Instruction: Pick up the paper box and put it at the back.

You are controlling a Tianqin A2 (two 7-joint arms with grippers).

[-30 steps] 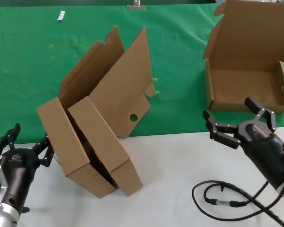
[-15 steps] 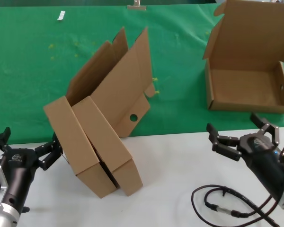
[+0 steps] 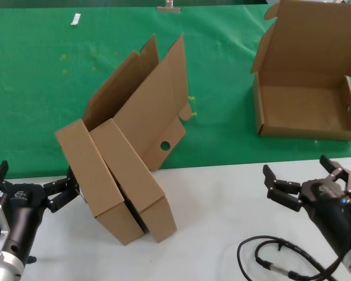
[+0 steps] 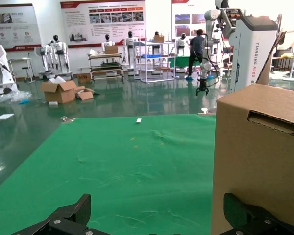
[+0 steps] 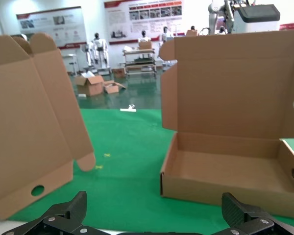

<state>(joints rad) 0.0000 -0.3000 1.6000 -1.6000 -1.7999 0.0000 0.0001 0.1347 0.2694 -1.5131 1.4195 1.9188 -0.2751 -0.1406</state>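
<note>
Green cloth [image 3: 41, 105] carries the paper box [image 3: 307, 111], lid upright, beyond the white tabletop [image 3: 216, 222]
Right gripper [image 3: 304, 181] hovers spread wide just before the box; left gripper [image 3: 32, 186], also wide, sits beside two leaning boxes [image 3: 126, 175]

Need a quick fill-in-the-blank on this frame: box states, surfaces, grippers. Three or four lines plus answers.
1. The paper box lies on the green cloth with its lid ____.
2. The two other boxes ____ against each other, straddling the cloth edge and the white tabletop.
3. The right gripper hovers over the white tabletop with its fingers ____.
4. The left gripper sits beside the leaning pair, holding ____.

Missing words: open; lean; open; nothing
</note>
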